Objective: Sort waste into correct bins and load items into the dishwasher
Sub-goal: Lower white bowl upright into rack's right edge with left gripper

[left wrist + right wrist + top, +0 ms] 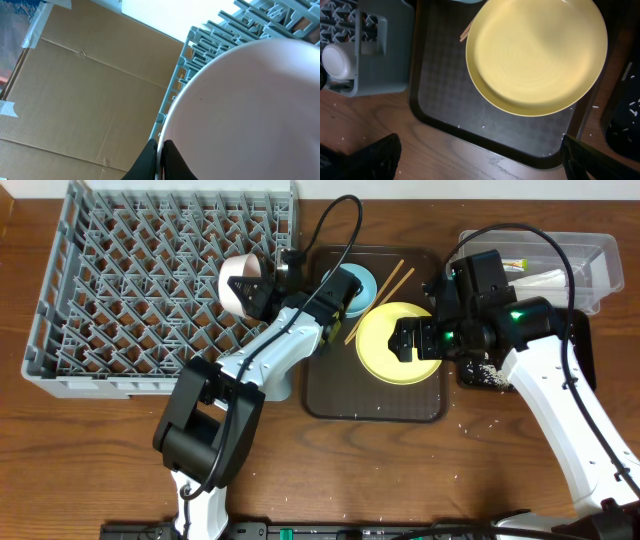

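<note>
The overhead view is bright and sharp, with even light from above and soft shadows on the table (100, 440). In the left wrist view the white bowl (250, 115) is too near and blurred, and the top is washed out. The right wrist view is dimmer, with a soft sheen on the yellow plate (535, 55).

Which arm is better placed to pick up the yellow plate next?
Right. The right gripper hangs open just over the yellow plate; the left gripper is shut on the white bowl at the dish rack.

Bowl (250, 110) fills the right half, pale and smooth. Left gripper (160, 161) clamps its rim at bottom edge, a dark finger (145, 162) on each side. Rack (200, 45) behind bowl, upper right. Taped cardboard (85, 100) across left.
</note>
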### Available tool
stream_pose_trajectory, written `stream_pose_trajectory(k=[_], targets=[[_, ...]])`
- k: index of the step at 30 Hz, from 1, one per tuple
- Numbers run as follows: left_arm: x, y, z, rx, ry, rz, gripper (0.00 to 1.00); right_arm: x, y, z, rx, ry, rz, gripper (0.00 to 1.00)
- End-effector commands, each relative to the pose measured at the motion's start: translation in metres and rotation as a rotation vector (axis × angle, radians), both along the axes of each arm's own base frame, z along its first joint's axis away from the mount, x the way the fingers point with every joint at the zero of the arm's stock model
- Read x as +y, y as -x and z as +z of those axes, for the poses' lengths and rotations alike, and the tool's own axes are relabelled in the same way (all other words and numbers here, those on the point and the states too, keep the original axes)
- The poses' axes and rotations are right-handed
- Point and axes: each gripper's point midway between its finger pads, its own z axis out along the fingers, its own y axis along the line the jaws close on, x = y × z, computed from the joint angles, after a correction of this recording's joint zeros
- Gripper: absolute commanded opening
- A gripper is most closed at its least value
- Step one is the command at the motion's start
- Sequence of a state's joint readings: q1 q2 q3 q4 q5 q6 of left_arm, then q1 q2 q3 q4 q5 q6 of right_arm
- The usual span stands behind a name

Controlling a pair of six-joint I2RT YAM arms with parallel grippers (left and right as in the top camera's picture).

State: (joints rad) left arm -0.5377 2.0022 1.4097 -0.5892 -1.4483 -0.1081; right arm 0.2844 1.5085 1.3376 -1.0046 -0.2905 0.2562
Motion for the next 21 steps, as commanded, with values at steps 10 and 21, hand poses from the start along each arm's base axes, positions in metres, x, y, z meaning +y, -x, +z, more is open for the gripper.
stream_pose_trajectory(k=[10, 21], targets=[[0.011, 0.008, -0.003, 0.039, -0.125, 0.038, 0.07, -0.003, -0.001, 0.000, 0.001, 0.003, -0.017, 0.99], [-0.001, 0.005, -0.034, 0.156, 0.005, -0.035, 0.08, -0.003, -0.001, 0.000, 0.001, 0.003, -0.017, 0.99]])
